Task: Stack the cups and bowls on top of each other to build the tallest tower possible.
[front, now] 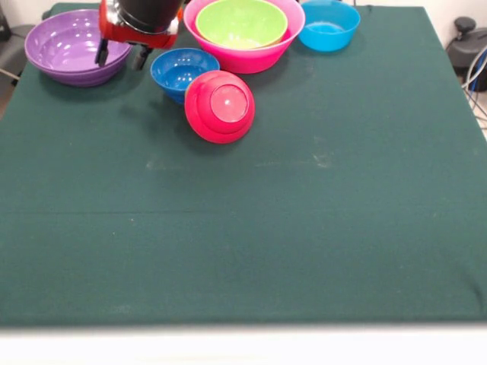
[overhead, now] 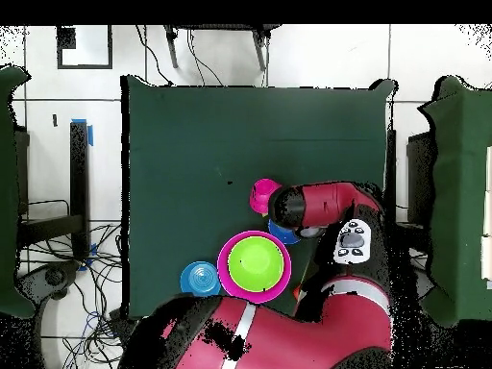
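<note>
- Nearest the front camera lies bare dark green cloth (front: 243,251), matte, with faint pale scuffs and a crease line running across it; a pale table edge shows below it.
- Farther back, a small glossy crimson plastic bowl (front: 220,106) lies tipped on its side, its round flat base facing the camera, touching the bowl behind it.
- Just behind sits a small dark blue plastic bowl (front: 183,70), upright, smooth and shiny.
- At the far edge, a big pink plastic bowl (front: 266,52) holds a big lime green bowl (front: 242,21) nested inside; just beside them stands a light blue bowl (front: 329,24).
- A wide shallow purple bowl (front: 74,47) sits at the far corner, well apart from the light blue one.
- The red and black gripper (front: 122,53) hangs between the purple and dark blue bowls, its two dark fingers (front: 101,52) spread apart and holding nothing.
- From overhead, the red arm (overhead: 332,207) covers the purple bowl; a white tiled floor (overhead: 53,144) with loose cables surrounds the table.
</note>
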Available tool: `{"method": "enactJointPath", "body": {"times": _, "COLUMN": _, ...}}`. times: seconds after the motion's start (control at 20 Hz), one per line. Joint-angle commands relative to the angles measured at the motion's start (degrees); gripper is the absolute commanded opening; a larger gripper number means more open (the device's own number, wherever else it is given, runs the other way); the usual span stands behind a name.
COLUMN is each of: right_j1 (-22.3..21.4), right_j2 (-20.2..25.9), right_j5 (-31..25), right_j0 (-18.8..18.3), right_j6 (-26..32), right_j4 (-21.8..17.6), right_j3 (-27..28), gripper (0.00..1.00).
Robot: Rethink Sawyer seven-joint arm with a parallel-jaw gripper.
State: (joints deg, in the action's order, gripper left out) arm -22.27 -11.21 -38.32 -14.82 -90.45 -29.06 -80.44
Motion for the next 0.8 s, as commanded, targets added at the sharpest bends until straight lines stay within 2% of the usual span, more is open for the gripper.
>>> {"method": "enactJointPath", "body": {"times": 0.05, "right_j1": -0.42, "right_j2": 3.85, "right_j5": -9.32, "right_j0": 1.68, "right_j6": 1.24, "right_j4": 0.68, "right_j3": 2.38, "gripper": 1.0}}
{"method": "enactJointPath", "body": {"times": 0.15, "right_j1": -1.77, "right_j2": 3.88, "right_j5": -10.02, "right_j0": 1.42, "right_j6": 1.99, "right_j4": 0.78, "right_j3": 1.18, "gripper": 1.0}}
{"method": "enactJointPath", "body": {"times": 0.3, "right_j1": -1.9, "right_j2": 4.09, "right_j5": -7.65, "right_j0": 0.57, "right_j6": 1.27, "right_j4": 0.06, "right_j3": -1.04, "gripper": 1.0}}
{"method": "enactJointPath", "body": {"times": 0.65, "right_j1": -0.26, "right_j2": 4.33, "right_j5": -1.57, "right_j0": -0.81, "right_j6": -0.97, "right_j4": -1.52, "right_j3": -4.96, "gripper": 1.0}}
{"method": "enactJointPath", "body": {"times": 0.8, "right_j1": 2.67, "right_j2": 5.19, "right_j5": 3.67, "right_j0": -2.06, "right_j6": -2.31, "right_j4": -2.4, "right_j3": -5.49, "gripper": 1.0}}
